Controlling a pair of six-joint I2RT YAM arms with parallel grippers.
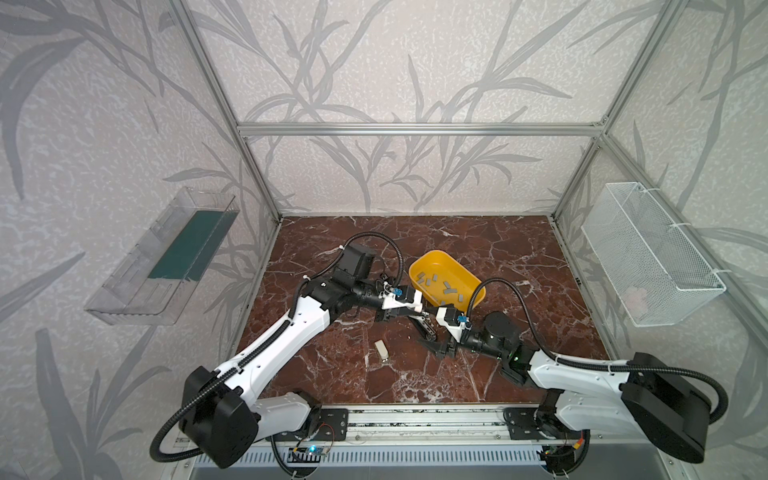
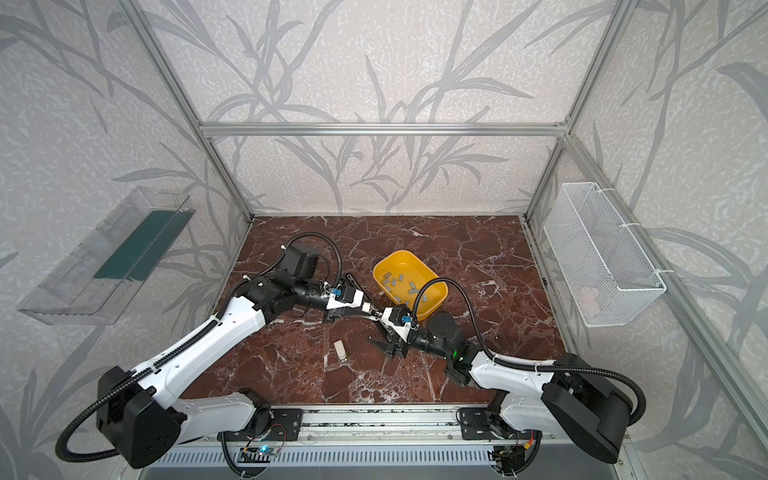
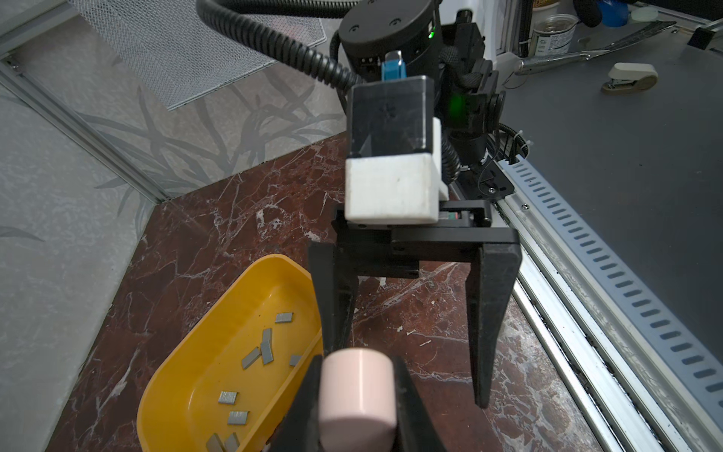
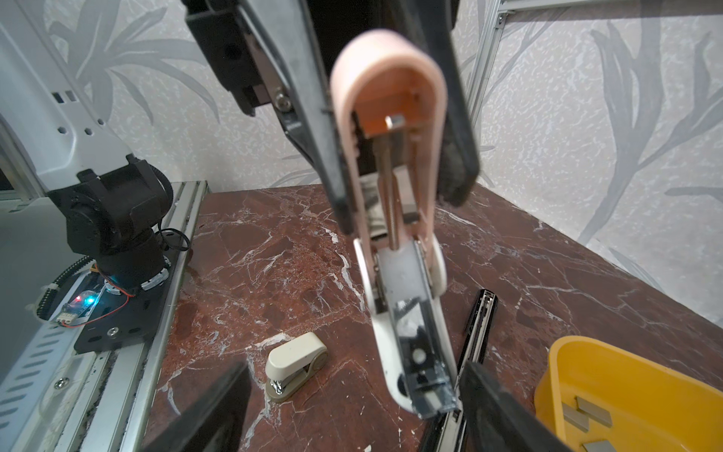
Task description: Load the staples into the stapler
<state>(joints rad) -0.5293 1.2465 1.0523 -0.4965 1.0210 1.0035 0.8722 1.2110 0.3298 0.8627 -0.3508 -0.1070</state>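
Note:
My left gripper is shut on the pink stapler, which it holds above the table. In the right wrist view the stapler hangs swung open, its bare white and metal magazine channel pointing down. My right gripper is open; the channel's end sits between its fingers, close to one of them. In both top views the two grippers meet beside the yellow tray. The staples lie loose in that tray, several grey strips.
A small beige stapler lies on the marble table towards the front. A long black bar lies on the table under the pink stapler. A wire basket hangs on the right wall and a clear shelf on the left.

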